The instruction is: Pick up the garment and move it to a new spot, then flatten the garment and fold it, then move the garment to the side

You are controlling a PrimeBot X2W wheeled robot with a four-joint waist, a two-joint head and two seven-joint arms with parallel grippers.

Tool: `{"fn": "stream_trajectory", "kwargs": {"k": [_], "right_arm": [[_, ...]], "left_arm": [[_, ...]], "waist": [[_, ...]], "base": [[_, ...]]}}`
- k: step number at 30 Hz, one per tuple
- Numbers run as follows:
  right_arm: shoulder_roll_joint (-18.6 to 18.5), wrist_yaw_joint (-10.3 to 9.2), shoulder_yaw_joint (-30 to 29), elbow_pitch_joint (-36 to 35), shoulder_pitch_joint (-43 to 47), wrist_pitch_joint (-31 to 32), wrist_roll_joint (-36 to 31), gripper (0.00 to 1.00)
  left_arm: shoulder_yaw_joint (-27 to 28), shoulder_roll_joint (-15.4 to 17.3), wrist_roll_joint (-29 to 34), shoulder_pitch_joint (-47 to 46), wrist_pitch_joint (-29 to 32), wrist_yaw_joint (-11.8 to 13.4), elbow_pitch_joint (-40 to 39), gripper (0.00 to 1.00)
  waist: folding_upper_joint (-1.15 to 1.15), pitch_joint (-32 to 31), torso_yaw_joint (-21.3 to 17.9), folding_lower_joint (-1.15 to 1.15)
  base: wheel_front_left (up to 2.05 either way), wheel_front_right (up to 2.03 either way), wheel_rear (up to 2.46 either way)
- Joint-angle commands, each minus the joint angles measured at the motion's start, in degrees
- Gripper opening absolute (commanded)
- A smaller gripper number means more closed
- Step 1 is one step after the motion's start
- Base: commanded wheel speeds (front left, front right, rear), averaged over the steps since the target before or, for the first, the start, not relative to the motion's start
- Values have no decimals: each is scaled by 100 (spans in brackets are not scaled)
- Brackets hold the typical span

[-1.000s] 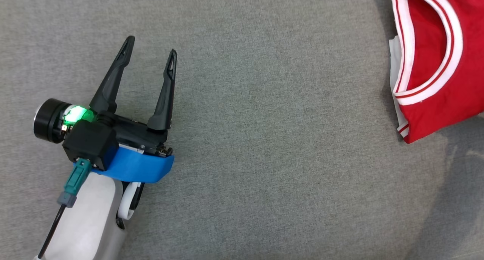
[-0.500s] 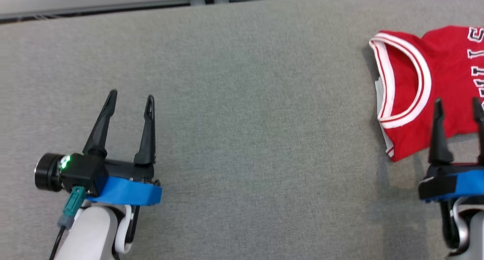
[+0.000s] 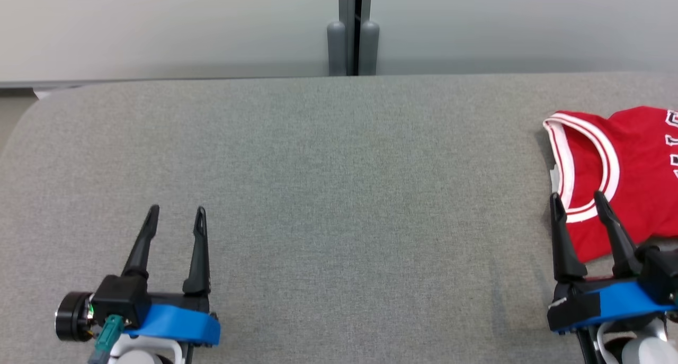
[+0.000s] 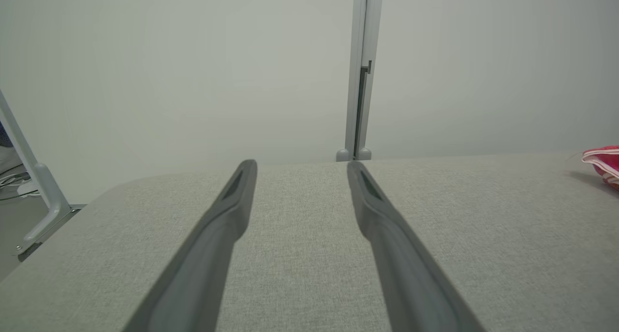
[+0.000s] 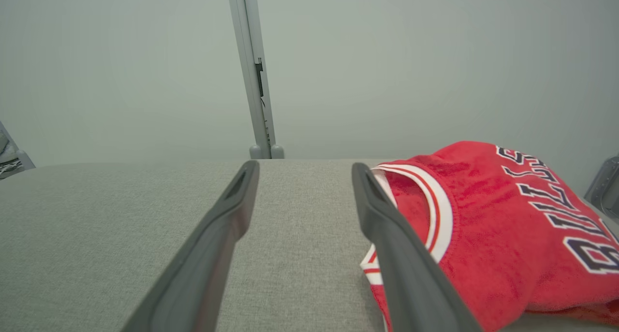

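Observation:
The garment point(image 3: 630, 168) is a red jersey with white trim and dark lettering, lying folded at the right edge of the grey padded table point(image 3: 339, 194). It also appears in the right wrist view as the garment point(image 5: 488, 230), and a corner of the garment point(image 4: 603, 161) pokes in at the far right of the left wrist view. My right gripper point(image 3: 578, 201) is open at the lower right, its fingers over the jersey's near left corner and holding nothing. My left gripper point(image 3: 176, 214) is open and empty at the lower left, far from the jersey.
A pale wall with a grey vertical post point(image 3: 352, 35) runs behind the table's far edge. The table's rounded far left corner point(image 3: 37, 109) shows, with a metal frame leg point(image 4: 34, 187) beyond it. Bare grey surface lies between my two grippers.
The head camera has tilted up, so the wall and far table edge now show and both grippers sit lower in view. The right gripper has come into view beside the jersey.

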Motion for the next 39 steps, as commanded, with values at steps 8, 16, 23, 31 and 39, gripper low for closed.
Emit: {"fn": "stream_trajectory", "kwargs": {"k": [8,16,23,31,39], "right_arm": [[-5,1,0,-236,736,164,84,100],[-4,1,90,-480,1256,365,89,100],[-4,1,123,-622,1372,452,99,100],[-4,1,112,-664,1388,456,127,100],[-4,1,101,-634,1340,438,70,100]], "left_arm": [[-37,41,-63,505,3,83,94,100],[-117,47,-134,883,101,126,99,100],[-152,85,-176,972,165,127,57,100],[-153,135,-197,949,185,173,25,100],[-169,153,-210,856,181,184,7,100]], "waist": [[0,-487,-27,1],[0,-804,-51,1],[0,-859,-59,1],[0,-844,-62,1],[0,-779,-45,1]], "base": [[0,0,0],[0,0,0],[0,0,0],[0,0,0],[0,0,0]]}}
